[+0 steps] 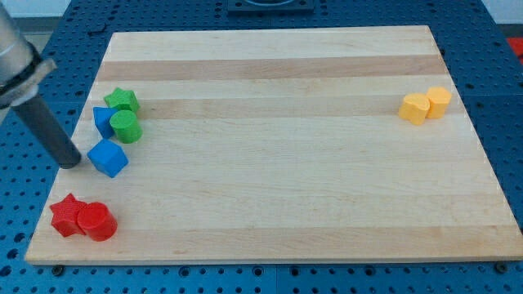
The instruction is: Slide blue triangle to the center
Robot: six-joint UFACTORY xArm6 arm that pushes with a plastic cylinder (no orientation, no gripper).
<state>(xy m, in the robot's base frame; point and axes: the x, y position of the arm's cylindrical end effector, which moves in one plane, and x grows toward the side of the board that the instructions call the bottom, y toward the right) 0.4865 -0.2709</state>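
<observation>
The blue triangle (101,120) lies near the board's left edge, partly hidden behind a green cylinder (126,127). A blue cube (108,158) lies just below them. My tip (73,162) stands at the board's left edge, right beside the blue cube's left side, and below and left of the blue triangle. I cannot tell whether the tip touches the cube.
A green star (122,100) sits just above the triangle. A red star (65,216) and a red cylinder (97,221) lie together at the bottom left. Two yellow blocks (414,108) (439,101) lie at the right. The wooden board (278,188) rests on a blue pegboard table.
</observation>
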